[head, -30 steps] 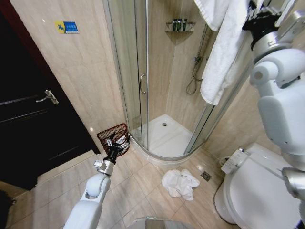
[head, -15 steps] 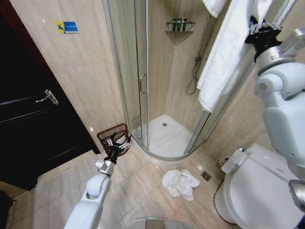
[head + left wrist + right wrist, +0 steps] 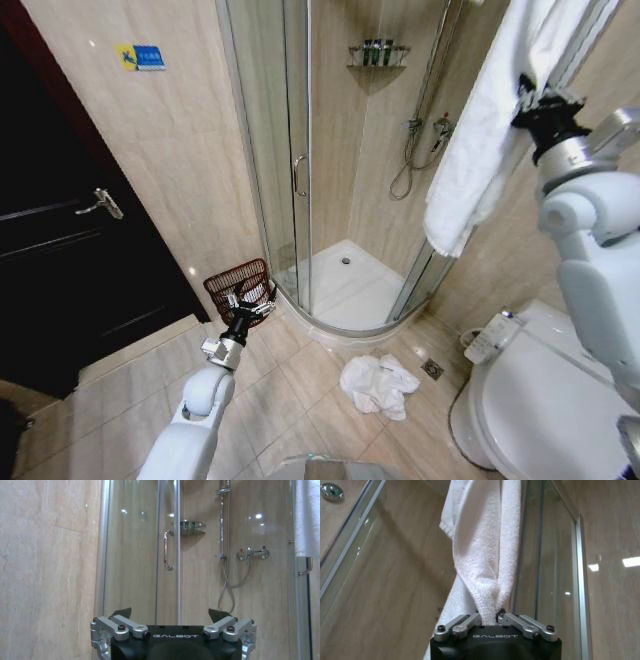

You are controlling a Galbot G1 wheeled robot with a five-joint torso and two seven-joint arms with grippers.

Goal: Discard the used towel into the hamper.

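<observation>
Landmark: the curved glass shower enclosure [image 3: 330, 200].

Left of its door, against the tiled wall, stands the small rectangular reddish-brown slatted hamper [image 3: 238, 286]. The left claw [image 3: 243, 306] hangs low just in front of the hamper's rim, fingers spread wide, holding nothing.

On the floor tiles in front of the enclosure lies a crumpled white cloth [image 3: 378, 385], untouched.

At the enclosure's right edge, high up, the right claw [image 3: 535, 98] is clamped tight on a fold of the long white terry towel [image 3: 490, 130] hanging there.

Assessment: the step in hand appears to be drawing the towel free. The grip should hold on the bunched fold, and the pull should run clear of the glass edge so the trailing length does not snag.
</observation>
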